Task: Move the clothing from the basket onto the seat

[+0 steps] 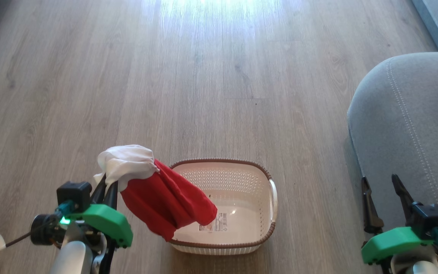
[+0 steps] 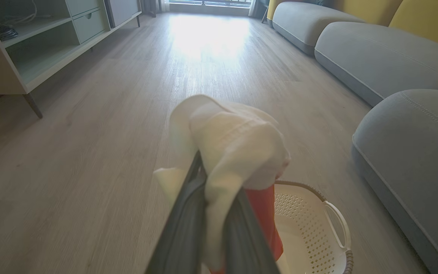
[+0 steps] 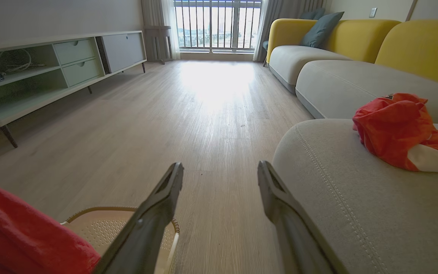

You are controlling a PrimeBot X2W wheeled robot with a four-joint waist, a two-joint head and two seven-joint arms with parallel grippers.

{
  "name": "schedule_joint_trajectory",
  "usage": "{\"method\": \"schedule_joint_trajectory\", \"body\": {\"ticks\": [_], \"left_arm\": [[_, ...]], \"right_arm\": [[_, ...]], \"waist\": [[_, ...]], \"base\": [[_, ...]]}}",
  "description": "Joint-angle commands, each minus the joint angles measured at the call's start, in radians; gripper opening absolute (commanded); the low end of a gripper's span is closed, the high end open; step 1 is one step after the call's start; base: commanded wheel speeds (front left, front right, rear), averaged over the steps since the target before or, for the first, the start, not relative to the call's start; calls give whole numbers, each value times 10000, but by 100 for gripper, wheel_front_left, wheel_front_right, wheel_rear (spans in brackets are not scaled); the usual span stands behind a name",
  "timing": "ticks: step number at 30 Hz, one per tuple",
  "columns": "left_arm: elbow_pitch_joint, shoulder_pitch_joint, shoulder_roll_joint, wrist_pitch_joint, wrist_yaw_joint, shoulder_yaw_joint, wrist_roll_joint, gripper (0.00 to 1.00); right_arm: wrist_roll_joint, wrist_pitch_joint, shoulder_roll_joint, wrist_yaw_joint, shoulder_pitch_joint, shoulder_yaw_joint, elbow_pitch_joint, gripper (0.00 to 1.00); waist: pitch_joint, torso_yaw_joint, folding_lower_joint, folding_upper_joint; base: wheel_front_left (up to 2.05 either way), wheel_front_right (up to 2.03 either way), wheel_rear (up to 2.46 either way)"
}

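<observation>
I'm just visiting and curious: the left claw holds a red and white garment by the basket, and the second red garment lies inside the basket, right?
Not quite. The left gripper does hold the red and white garment by the basket, but the second red garment lies on the grey seat, as the right wrist view shows.

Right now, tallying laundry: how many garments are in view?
2. One garment hangs from the left hand over the basket, hiding part of it; the other garment lies on the seat.
</observation>
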Motion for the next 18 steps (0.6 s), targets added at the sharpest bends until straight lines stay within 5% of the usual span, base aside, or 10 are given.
{"method": "schedule_joint_trajectory", "body": {"ticks": [1, 18], "left_arm": [[-497, -283, 257, -11, 62, 305, -54, 0], [-821, -201, 352, 138, 165, 146, -156, 0]], "right_arm": [[-59, -95, -91, -4, -423, 274, -263, 100], [-47, -95, -91, -4, -475, 366, -211, 100]], "waist": [[8, -14, 2, 0], [17, -56, 2, 0]], "base": [[0, 0, 0], [0, 0, 0]]}}
